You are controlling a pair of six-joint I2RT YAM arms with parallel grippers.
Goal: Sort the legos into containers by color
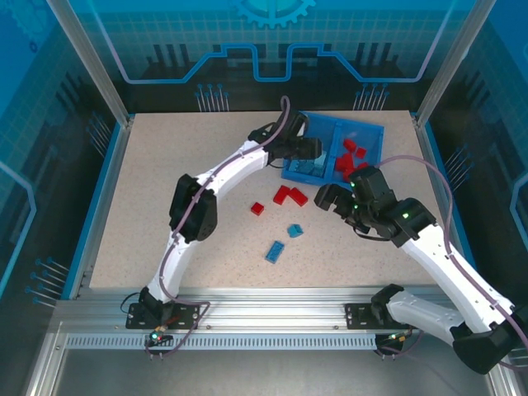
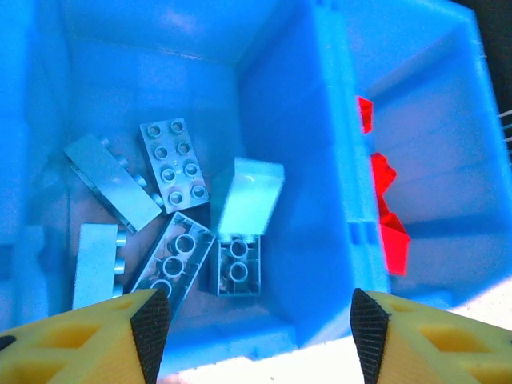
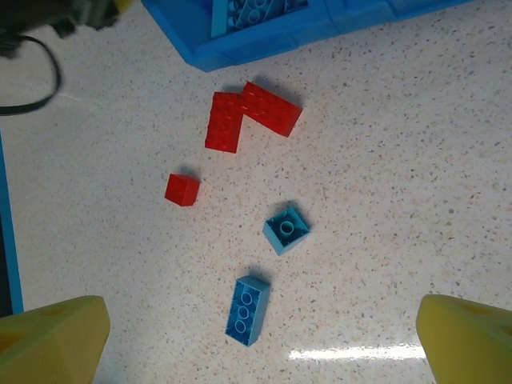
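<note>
The blue tray (image 1: 373, 132) sits at the back right of the table. Its left compartment holds several light blue legos (image 2: 172, 164), its right one red legos (image 2: 386, 220), with the divider (image 2: 324, 152) between them. My left gripper (image 2: 260, 336) hovers open over the left compartment with nothing between its fingers. A pale blue brick (image 2: 250, 196) looks blurred just beneath it. My right gripper (image 3: 260, 344) hangs open above the table. Below it lie a long blue brick (image 3: 246, 310), a square blue brick (image 3: 286, 230), a small red brick (image 3: 182, 190) and two touching red bricks (image 3: 250, 118).
The loose bricks lie mid-table in front of the tray (image 3: 264, 40), red ones (image 1: 289, 195) nearer to it, blue ones (image 1: 275, 252) closer to the arms. Blue enclosure walls (image 1: 99, 190) border the tabletop left and right. A black cable (image 3: 48, 72) crosses the right wrist view's top-left corner.
</note>
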